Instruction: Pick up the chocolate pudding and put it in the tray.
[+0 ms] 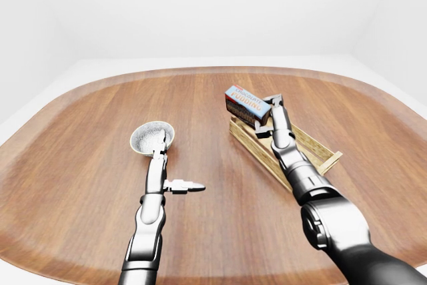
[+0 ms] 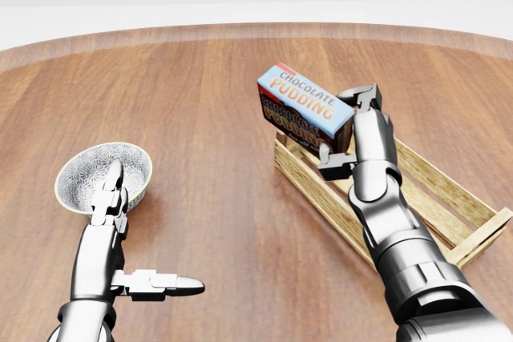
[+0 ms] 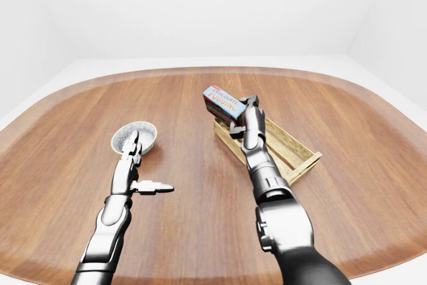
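Observation:
The chocolate pudding (image 2: 303, 108) is a blue-topped box with dark sides, held tilted in the air over the left end of the wooden slatted tray (image 2: 433, 190). My right hand (image 2: 349, 130) is shut on the box, a finger over its top right end and the thumb under it. My left hand (image 2: 120, 222) stands open low on the left of the head view, fingers pointing up toward a bowl, thumb sticking out to the right, holding nothing.
A patterned grey bowl (image 2: 80, 174) with a cream rim sits on the round wooden table (image 2: 200, 102), just above my left hand. White floor and walls lie beyond the table's edge (image 1: 200, 70).

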Controlling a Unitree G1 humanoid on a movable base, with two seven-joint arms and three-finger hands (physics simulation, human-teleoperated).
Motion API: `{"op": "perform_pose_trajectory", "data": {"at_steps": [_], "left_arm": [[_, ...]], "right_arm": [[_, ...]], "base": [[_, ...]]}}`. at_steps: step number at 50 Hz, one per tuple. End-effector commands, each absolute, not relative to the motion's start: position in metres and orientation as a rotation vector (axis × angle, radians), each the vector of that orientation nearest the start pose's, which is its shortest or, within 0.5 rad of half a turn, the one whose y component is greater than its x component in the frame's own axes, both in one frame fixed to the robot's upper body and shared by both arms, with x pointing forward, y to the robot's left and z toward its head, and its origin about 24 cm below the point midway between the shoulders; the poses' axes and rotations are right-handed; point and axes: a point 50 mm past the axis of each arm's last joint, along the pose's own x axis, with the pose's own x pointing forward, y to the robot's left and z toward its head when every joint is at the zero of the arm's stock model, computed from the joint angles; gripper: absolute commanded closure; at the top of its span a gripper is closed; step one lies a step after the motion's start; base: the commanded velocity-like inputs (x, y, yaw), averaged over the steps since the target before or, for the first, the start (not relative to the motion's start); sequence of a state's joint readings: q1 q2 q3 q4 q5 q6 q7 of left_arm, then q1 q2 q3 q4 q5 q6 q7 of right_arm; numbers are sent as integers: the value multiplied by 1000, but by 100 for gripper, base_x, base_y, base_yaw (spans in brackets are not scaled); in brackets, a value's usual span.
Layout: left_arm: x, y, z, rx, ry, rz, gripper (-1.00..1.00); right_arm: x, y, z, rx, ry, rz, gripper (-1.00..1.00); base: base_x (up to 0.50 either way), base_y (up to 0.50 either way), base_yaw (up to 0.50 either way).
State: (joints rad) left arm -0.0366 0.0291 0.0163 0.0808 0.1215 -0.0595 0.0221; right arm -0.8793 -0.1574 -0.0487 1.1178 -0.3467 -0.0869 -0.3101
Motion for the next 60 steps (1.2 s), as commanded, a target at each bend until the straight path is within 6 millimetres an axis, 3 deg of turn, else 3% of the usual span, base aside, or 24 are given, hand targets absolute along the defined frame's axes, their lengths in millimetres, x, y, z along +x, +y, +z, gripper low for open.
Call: {"op": "perform_pose_trajectory", "data": {"at_steps": [1,9,16,18,29,45,60], "left_arm": [[260,157,37,89,1,5,-100],[260,156,37,91,2,3,-100],[260,156,37,90,4,4,-100],[260,156,37,89,4,5,-100],[261,157,37,87,7,7,-100],[261,156,37,88,9,5,-100],[261,156,37,89,8,3,-100]], "right_arm": [[390,-180,81,-524,105,-248,100],[385,-194,71,-533,148,-280,100],[387,-200,77,-531,137,-290,100],[383,-204,69,-553,163,-304,100],[381,-224,73,-560,172,-344,100],[365,-256,56,-589,269,-415,100],[356,-265,43,-595,319,-434,100]], "base": [[0,0,0],[0,0,0],[0,0,0],[0,0,0],[0,0,0],[0,0,0],[0,0,0]]}}
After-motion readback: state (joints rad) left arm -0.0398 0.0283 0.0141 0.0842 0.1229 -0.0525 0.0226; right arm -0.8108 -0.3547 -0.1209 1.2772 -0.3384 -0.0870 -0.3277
